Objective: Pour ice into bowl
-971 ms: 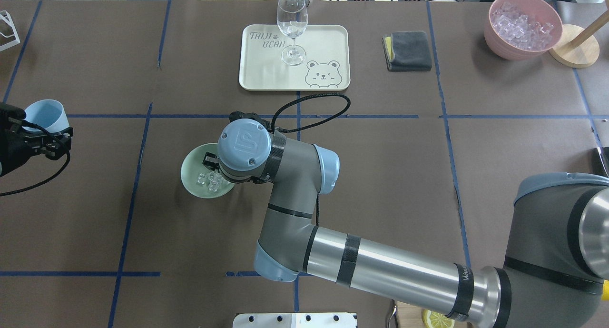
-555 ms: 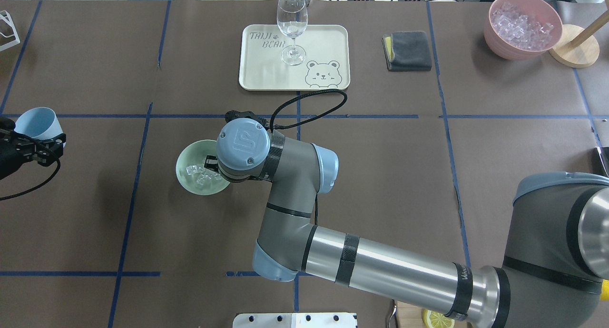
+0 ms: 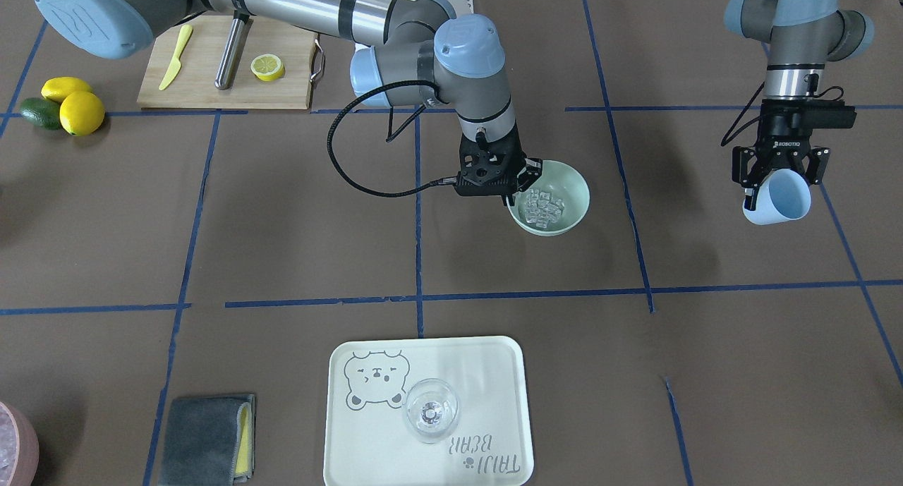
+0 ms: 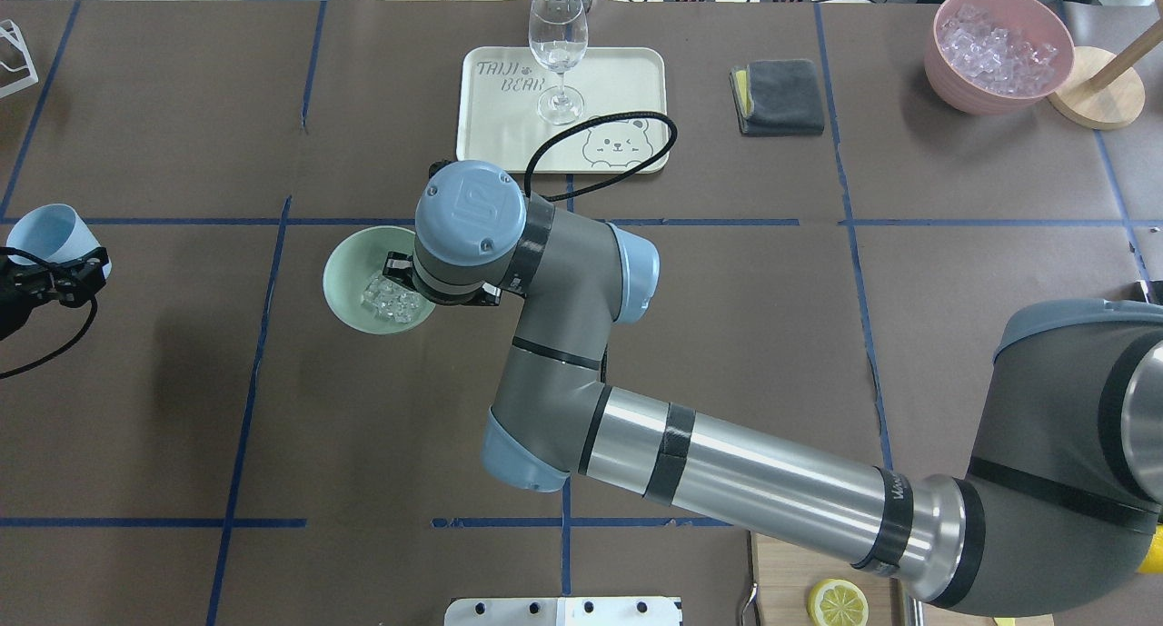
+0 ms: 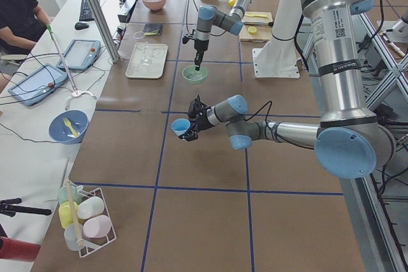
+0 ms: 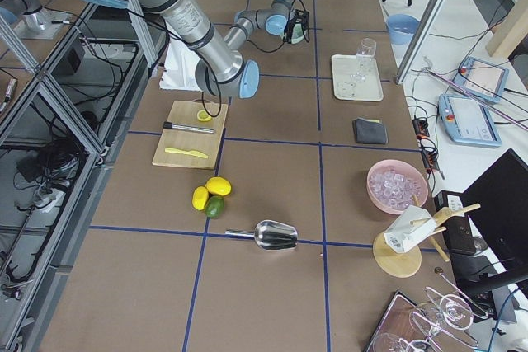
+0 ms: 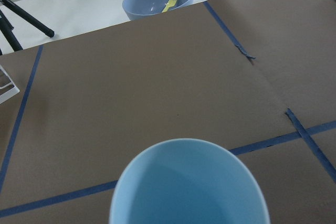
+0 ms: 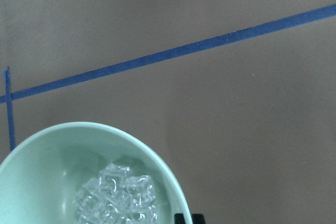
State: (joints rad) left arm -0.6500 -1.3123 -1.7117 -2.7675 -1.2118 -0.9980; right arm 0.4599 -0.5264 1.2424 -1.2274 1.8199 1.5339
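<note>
A round pale mint-green matte bowl [image 3: 568, 184] is mid-table over the brown paper-covered table [image 3: 282, 225]; a heap of small clear glassy ice cubes [image 3: 542, 207] lies inside it; the right gripper [image 3: 522, 181] is clenched on the bowl's rim; well apart, the left gripper [image 3: 776, 178] grasps a tilted, empty pale blue plastic cup [image 3: 783, 198].

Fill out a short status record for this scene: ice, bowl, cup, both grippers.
ice: clear cubes piled inside the bowl
bowl: pale green, pinched at its rim
cup: blue, tilted, no ice visible inside
right gripper: shut on the bowl's rim
left gripper: shut on the cup, well away from the bowl
</note>
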